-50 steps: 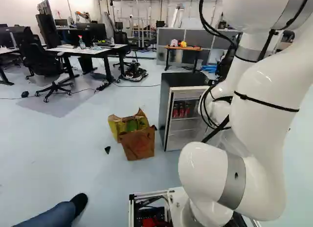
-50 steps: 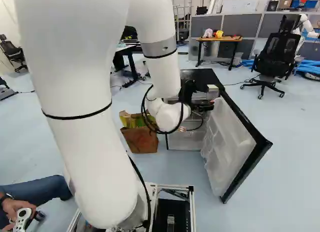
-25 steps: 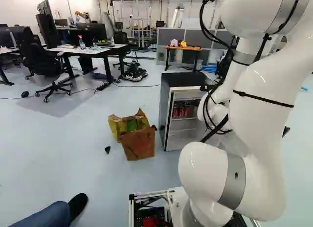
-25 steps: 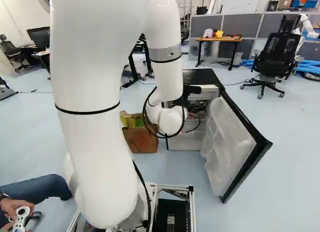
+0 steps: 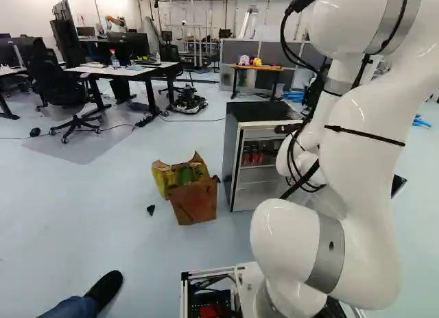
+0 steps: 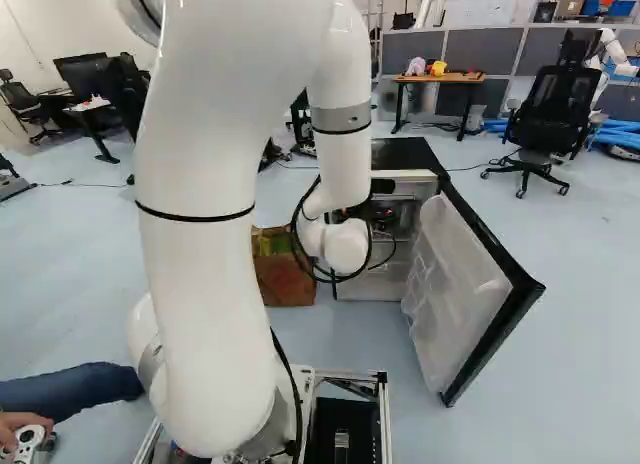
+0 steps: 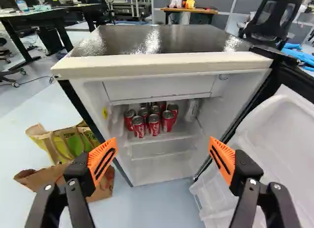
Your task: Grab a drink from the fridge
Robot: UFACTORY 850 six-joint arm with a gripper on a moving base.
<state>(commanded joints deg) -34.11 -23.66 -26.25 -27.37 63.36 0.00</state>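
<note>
The fridge (image 5: 259,153) stands with its door (image 6: 470,294) swung wide at the right in the right base view. Red cans (image 7: 154,124) are grouped on its upper shelf in the wrist view, with a silver one (image 7: 192,110) beside them. My gripper (image 6: 385,199) is at the fridge front in the right base view, mostly hidden behind the wrist. In the wrist view the gripper (image 7: 162,156) is wide open, its orange pads well apart with nothing between them; the cans are ahead, between the two finger lines.
Two bags, one yellow-green (image 5: 180,173) and one brown (image 5: 195,201), stand on the floor beside the fridge. The open door borders the gripper's other side. A person's foot (image 5: 106,288) is left of the base. An office chair (image 6: 552,119) and a low table (image 6: 437,80) stand farther back.
My arm has swung and drawn back a little, lowering the wrist in front of the fridge. The fridge, its door and the bags have stayed put, and the base has not moved.
</note>
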